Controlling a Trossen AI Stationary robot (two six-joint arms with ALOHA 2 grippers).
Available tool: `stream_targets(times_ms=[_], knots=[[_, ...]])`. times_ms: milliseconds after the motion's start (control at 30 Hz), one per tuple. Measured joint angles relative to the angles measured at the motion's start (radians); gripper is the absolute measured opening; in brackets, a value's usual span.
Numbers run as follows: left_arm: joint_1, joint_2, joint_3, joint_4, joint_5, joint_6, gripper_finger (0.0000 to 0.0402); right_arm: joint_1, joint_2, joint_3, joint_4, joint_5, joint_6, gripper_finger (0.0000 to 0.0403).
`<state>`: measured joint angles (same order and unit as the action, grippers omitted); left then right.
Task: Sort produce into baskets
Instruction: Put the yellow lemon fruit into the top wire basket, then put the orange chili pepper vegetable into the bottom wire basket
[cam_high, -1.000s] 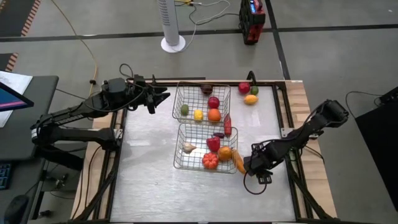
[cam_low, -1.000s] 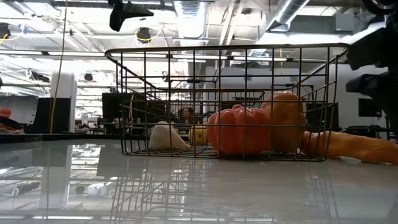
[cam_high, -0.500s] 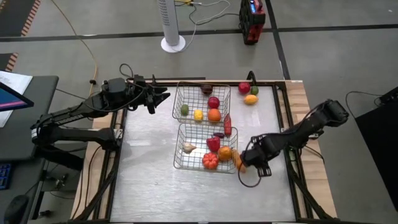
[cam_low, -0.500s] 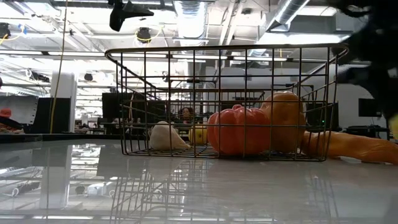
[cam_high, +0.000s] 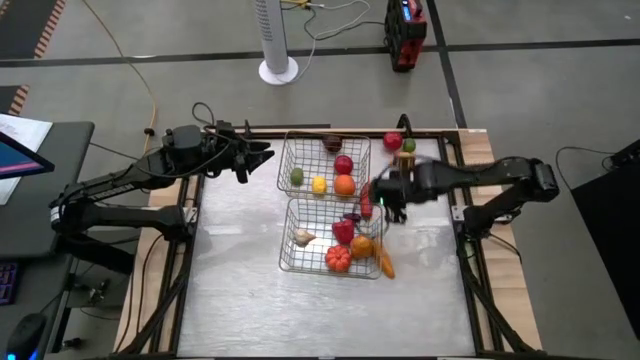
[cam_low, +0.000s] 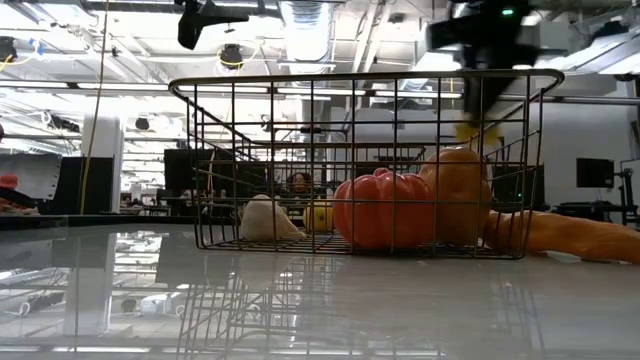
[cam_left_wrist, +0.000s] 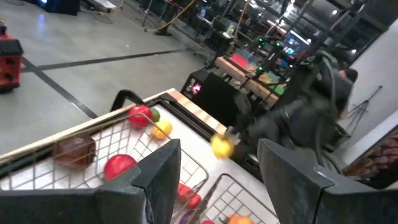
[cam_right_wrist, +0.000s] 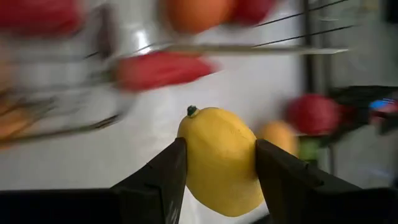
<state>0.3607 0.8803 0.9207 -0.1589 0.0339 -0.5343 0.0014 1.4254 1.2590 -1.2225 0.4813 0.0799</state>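
The right gripper (cam_right_wrist: 217, 165) pinched a yellow lemon (cam_right_wrist: 222, 158) between its two dark fingers (cam_right_wrist: 158, 180), one pressed to each side of the fruit. Seen from above, that gripper (cam_high: 385, 192) hung over the bare table (cam_high: 240, 290) just beside the right edge of the far basket (cam_high: 322, 165), close to the red pepper (cam_high: 367, 202) that lay along the seam between the two baskets. From the left wrist, the lemon (cam_left_wrist: 221, 146) showed as a small yellow spot under the blurred dark right arm.

The left gripper (cam_high: 262, 155) waited just off the far basket's left edge, raised above the table; its fingers (cam_left_wrist: 158, 180) stood spread with nothing between them.

The far basket held a green fruit (cam_high: 296, 176), a small yellow one (cam_high: 319, 184), an orange (cam_high: 344, 184), a red apple (cam_high: 343, 164) and a dark brownish piece (cam_high: 332, 144). The near basket (cam_high: 330, 238), touching the far basket's near side, held a white garlic (cam_high: 303, 237), a red pepper-like piece (cam_high: 343, 230), an orange fruit (cam_high: 361, 245), a ribbed red-orange pumpkin (cam_high: 338, 258) and a dark purple piece (cam_high: 351, 216). A carrot (cam_high: 384, 263) lay on the table against the near basket's right side. Well beyond the far basket's right corner sat a red fruit (cam_high: 392, 141), a green one (cam_high: 409, 146) and a yellow-orange one (cam_high: 402, 159), close together.
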Motion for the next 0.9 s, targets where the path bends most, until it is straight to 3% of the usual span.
stream_targets(times_ms=[233, 400, 500, 700, 900], knots=[[0.0, 0.0, 0.0, 0.001, 0.013, -0.028, 0.0201, -0.174, -0.001, 0.092, 0.222, 0.016, -0.108, 0.0203], [-0.002, 0.0, 0.0, 0.001, 0.013, -0.034, 0.0201, -0.26, 0.003, 0.096, 0.481, -0.17, -0.107, 0.0231], [-0.008, 0.0, 0.0, 0.001, 0.013, -0.03, 0.0201, -0.294, 0.003, 0.096, 0.548, -0.245, -0.092, 0.0261], [-0.014, 0.0, 0.0, 0.001, 0.013, -0.027, 0.0201, -0.322, -0.032, 0.096, 0.471, -0.254, -0.021, 0.0303], [-0.014, -0.006, 0.0, -0.008, 0.01, -0.013, 0.0201, -0.264, -0.128, 0.062, 0.262, -0.322, 0.152, 0.0302]])
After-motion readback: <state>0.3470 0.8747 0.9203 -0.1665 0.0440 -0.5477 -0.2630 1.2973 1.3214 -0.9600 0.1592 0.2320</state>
